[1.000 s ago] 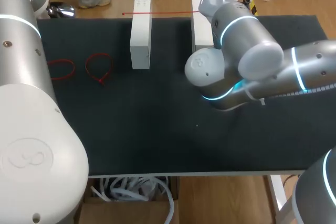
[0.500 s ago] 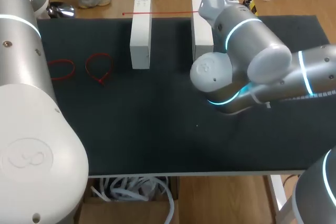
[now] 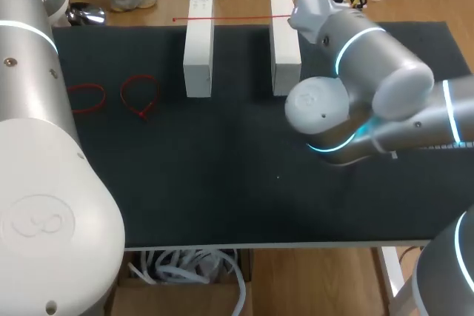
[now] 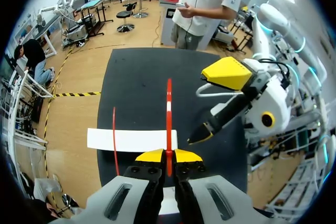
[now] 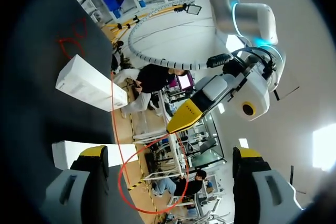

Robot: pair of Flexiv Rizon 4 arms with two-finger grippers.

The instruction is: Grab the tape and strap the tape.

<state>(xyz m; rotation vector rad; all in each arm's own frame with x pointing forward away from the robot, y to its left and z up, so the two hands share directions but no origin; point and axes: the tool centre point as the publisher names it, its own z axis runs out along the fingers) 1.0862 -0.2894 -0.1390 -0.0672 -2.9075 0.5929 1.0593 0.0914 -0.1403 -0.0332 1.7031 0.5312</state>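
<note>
The left gripper (image 4: 168,156) is closed narrow on one end of the thin red plastic tape (image 4: 168,103), with both yellow tips pressing it from two sides. From there the tape bends into a loop. A separate red tape runs across the far ends of the two white rectangular blocks (image 3: 198,57) on the black table (image 3: 222,183), so its long axis lies crosswise over both blocks. The right gripper (image 5: 170,153) is open wide and holds nothing. In the right wrist view the loop hangs just ahead of it, between its two fingers but touching neither. I judge that the loop is already made and the right arm should draw away from it.
</note>
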